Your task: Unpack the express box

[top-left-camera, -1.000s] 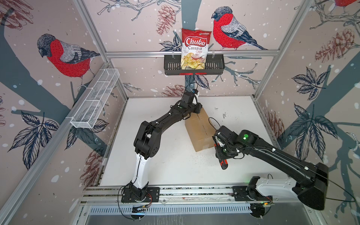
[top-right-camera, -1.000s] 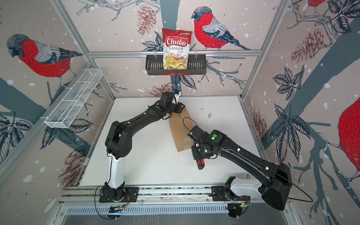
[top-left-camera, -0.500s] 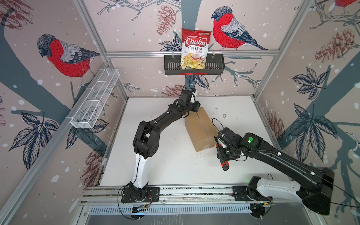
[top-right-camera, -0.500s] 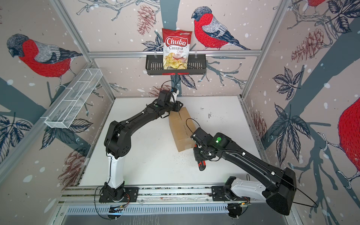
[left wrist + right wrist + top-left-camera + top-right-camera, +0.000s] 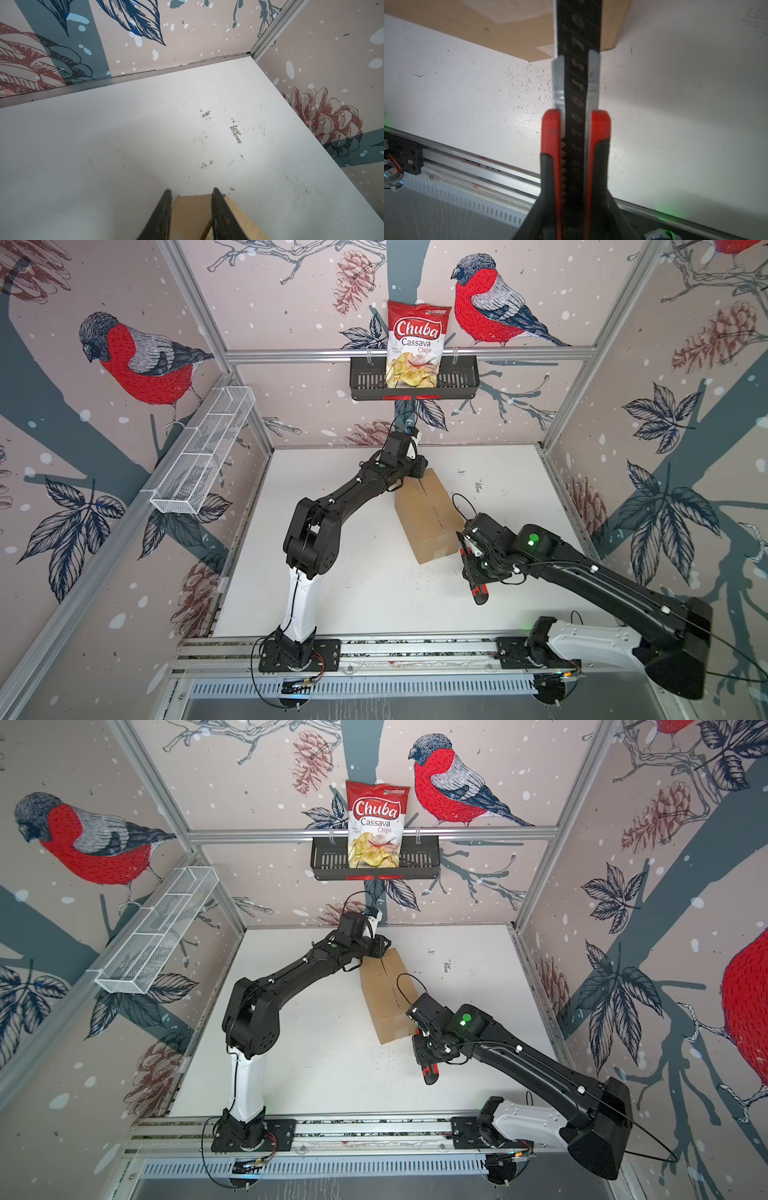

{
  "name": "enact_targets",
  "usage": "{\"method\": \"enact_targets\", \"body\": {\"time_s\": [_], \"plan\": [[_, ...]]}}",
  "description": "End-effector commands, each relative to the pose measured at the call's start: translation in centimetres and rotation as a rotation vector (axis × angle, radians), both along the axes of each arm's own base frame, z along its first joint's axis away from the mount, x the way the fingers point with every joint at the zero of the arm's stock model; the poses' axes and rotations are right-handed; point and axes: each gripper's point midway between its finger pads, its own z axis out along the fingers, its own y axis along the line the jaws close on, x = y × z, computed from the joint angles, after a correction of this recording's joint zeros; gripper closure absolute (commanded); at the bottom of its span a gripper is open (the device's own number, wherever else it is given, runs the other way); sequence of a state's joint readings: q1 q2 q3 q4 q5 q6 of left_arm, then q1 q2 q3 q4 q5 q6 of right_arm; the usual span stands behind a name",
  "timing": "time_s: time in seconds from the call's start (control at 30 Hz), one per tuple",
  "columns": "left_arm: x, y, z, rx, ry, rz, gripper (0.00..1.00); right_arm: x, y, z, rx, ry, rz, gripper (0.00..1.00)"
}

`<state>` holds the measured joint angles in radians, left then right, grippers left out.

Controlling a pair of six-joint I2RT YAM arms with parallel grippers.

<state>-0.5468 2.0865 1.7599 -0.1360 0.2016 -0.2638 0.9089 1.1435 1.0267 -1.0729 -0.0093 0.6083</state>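
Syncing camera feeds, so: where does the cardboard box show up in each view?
In both top views: express box at centre, between the arms.
Left wrist: express box at bottom edge.
Right wrist: express box along top edge, behind utility knife.
Shared landmark: white table.

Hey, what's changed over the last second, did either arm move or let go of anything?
The right arm's elbow swung out to the right, and the right gripper, fingers shut on the box cutter, eased slightly toward the near edge. Nothing was taken hold of or let go. The left gripper stayed at the far end of the express box, which did not shift.
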Motion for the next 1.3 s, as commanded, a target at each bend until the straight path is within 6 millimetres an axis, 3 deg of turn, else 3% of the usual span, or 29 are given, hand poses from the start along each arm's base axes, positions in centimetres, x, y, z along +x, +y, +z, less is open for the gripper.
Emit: {"method": "enact_targets", "body": {"time_s": [0.0,1.27], "plan": [[-0.02,0.09,0.14,-0.003,0.002,0.004,0.67,0.24,0.3,0.0,0.009,-0.006,-0.003,0.89],[-0.96,-0.45,0.08,-0.062,0.018,-0.008,0.67,1.21,1.28,0.4,-0.006,-0.009,0.028,0.89]]}}
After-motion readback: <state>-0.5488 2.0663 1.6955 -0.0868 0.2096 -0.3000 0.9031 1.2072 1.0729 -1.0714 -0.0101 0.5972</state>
